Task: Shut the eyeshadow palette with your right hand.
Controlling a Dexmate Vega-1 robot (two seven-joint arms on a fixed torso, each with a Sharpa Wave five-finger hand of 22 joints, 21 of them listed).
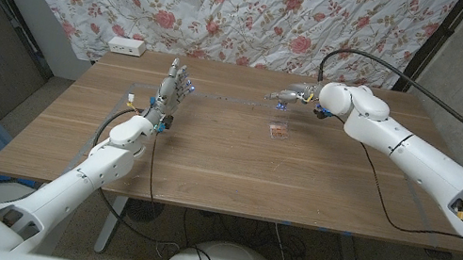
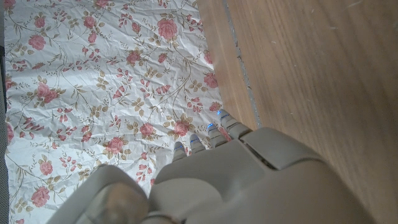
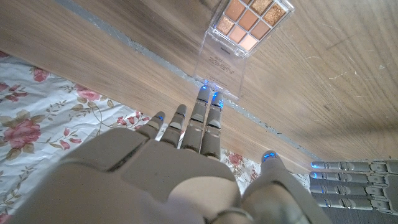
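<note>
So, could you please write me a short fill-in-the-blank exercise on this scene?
1. The eyeshadow palette lies ____, its clear lid folded back on the table.
2. The fingertips of the ____ hand reach the lid's edge.
3. The left hand holds ____.
4. Behind the table hangs a ____-patterned cloth.

Missing words: open; right; nothing; floral

Matt wooden table (image 1: 207,159), clear glossy plastic palette lid (image 3: 219,62), creased floral cloth (image 1: 234,6)
</note>
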